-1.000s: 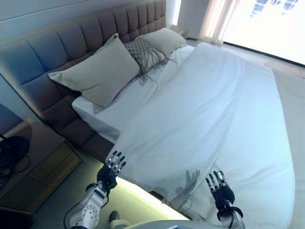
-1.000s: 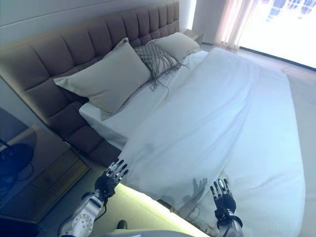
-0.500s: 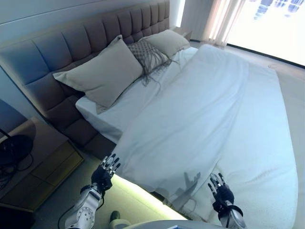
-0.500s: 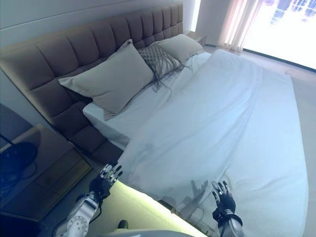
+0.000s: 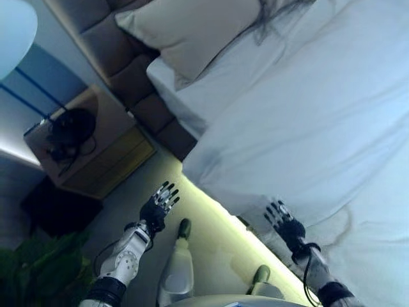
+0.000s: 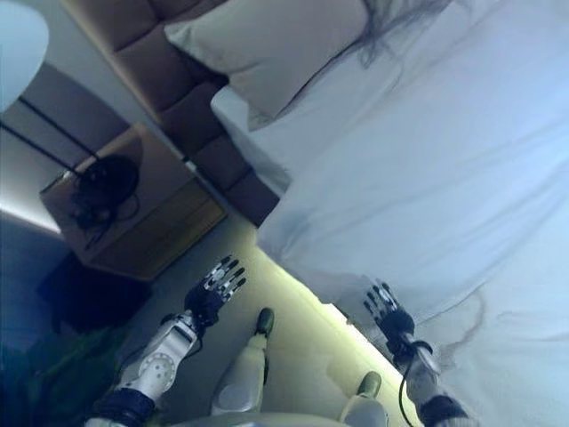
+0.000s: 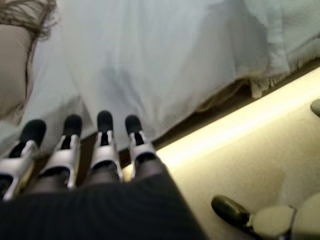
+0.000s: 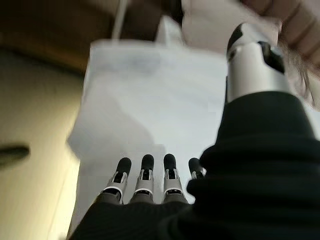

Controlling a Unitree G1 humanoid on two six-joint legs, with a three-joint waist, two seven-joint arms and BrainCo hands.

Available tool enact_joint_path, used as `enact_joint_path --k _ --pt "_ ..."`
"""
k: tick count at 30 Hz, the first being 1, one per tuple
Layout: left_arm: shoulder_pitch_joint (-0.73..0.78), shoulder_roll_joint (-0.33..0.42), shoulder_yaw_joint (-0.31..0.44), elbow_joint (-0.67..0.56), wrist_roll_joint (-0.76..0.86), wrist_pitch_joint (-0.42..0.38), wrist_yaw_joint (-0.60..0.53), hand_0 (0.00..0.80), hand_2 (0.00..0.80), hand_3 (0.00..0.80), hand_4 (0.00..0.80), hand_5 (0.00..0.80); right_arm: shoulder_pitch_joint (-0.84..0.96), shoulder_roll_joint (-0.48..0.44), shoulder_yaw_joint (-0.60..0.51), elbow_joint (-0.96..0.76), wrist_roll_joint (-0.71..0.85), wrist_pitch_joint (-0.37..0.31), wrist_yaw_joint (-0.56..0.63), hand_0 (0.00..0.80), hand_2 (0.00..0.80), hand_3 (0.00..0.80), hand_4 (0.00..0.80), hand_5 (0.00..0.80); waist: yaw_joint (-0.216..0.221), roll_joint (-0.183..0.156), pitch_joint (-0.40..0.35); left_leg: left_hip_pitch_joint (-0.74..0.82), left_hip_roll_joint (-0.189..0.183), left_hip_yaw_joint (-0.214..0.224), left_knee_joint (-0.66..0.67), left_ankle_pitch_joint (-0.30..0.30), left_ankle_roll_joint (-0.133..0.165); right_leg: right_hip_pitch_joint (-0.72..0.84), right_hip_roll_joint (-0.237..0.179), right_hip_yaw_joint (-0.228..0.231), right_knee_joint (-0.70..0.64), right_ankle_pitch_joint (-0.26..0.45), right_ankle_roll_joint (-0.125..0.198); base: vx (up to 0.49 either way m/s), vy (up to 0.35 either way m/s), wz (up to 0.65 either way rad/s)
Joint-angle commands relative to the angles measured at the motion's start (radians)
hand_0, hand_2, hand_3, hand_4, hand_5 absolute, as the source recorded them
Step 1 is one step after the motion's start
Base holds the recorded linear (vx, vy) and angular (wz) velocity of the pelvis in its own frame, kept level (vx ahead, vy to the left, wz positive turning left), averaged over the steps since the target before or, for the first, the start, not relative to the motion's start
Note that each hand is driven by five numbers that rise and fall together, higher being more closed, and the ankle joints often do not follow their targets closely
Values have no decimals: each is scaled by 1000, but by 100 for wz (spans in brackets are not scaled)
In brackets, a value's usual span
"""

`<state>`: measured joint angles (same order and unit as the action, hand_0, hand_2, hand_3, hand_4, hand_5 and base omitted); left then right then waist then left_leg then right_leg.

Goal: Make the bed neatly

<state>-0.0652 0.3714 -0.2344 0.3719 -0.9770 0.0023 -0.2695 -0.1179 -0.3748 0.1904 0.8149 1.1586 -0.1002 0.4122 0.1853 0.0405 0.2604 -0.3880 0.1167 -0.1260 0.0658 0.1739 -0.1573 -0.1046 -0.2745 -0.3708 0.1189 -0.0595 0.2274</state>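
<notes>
Both hands hold nothing: left hand (image 5: 158, 206) over the floor, right hand (image 5: 283, 224) at the duvet (image 5: 307, 128) edge, fingers straight. Judged between pulls; next move calls for regripping the near edge and drawing it toward the pillow (image 5: 192, 29).

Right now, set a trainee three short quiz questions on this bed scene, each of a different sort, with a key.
1. True or false: the left robot hand grips the white duvet.
2. Which robot hand hovers over the floor beside the bed, clear of the cloth? A) left B) right
3. Fill in: next to the headboard, on the floor side, stands a wooden ____ with a dark object on top.

Key: 1 false, its fingers are straight and hold nothing; 2 A; 3 nightstand.
</notes>
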Motion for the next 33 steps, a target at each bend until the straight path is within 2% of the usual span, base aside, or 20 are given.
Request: enact_joint_path --k 1,4,8,12,15,18,22,24,27,33 --pt "-108 48 15 -82 -37 -54 -7 0 0 0 0 0 -114 -52 -25 36 -29 -57 -17 0 0 0 0 0 47 -41 80 -57 -21 -21 100 -87 41 -162 -75 20 31 173 -15 -113 -128 20" --pt "-125 55 6 -94 -28 -57 0 0 0 0 0 0 -155 -75 -34 56 -24 -45 -81 0 0 0 0 0 53 -44 98 -92 -29 -23 105 -80 45 -179 -71 11 17 188 -9 -79 -41 27" --pt "-118 46 -1 -125 -36 -89 27 0 0 0 0 0 -115 -77 -58 9 -26 -93 -161 0 0 0 0 0 40 -48 114 -101 -30 -11 103 -77 49 -193 -73 19 8 202 -4 -51 44 13" --pt "-91 37 25 -140 -41 -119 37 0 0 0 0 0 -5 -30 -98 -95 -42 -125 -198 0 0 0 0 0 4 -60 120 -96 -19 10 102 -86 50 -209 -69 42 15 204 -1 -40 52 0" --pt "-74 24 49 -128 -51 -143 33 0 0 0 0 0 73 -3 -141 -118 -27 -104 -185 0 0 0 0 0 -27 -60 124 -86 -16 22 101 -91 52 -222 -68 66 25 203 0 -40 104 -9" --pt "-62 8 70 -109 -62 -166 22 0 0 0 0 0 124 10 -185 -82 -17 -77 -161 0 0 0 0 0 -55 -59 133 -75 -9 40 96 -93 54 -232 -66 89 29 200 2 -34 94 -12" --pt "-61 -13 72 -70 -72 -203 6 0 0 0 0 0 137 14 -229 54 -62 -60 -149 0 0 0 0 0 -78 -51 148 -66 -4 57 87 -91 55 -242 -61 110 25 200 3 -36 68 -14" --pt "-69 -20 72 -56 -74 -209 -2 0 0 0 0 0 129 15 -246 137 -50 -63 -121 0 0 0 0 0 -79 -45 158 -66 -3 63 89 -96 54 -246 -61 118 27 196 3 -30 27 -14" --pt "-92 -32 59 -36 -70 -216 -6 0 0 0 0 0 91 10 -262 227 -49 -55 -140 0 0 0 0 0 -77 -33 172 -74 -11 67 89 -96 57 -258 -63 123 27 197 1 -35 23 -17" --pt "-149 -36 13 -44 -73 -207 10 0 0 0 0 0 -41 -34 -266 344 -70 -56 -251 0 0 0 0 0 -58 7 204 -116 -30 71 100 -91 63 -296 -75 119 30 200 0 -35 4 -5"
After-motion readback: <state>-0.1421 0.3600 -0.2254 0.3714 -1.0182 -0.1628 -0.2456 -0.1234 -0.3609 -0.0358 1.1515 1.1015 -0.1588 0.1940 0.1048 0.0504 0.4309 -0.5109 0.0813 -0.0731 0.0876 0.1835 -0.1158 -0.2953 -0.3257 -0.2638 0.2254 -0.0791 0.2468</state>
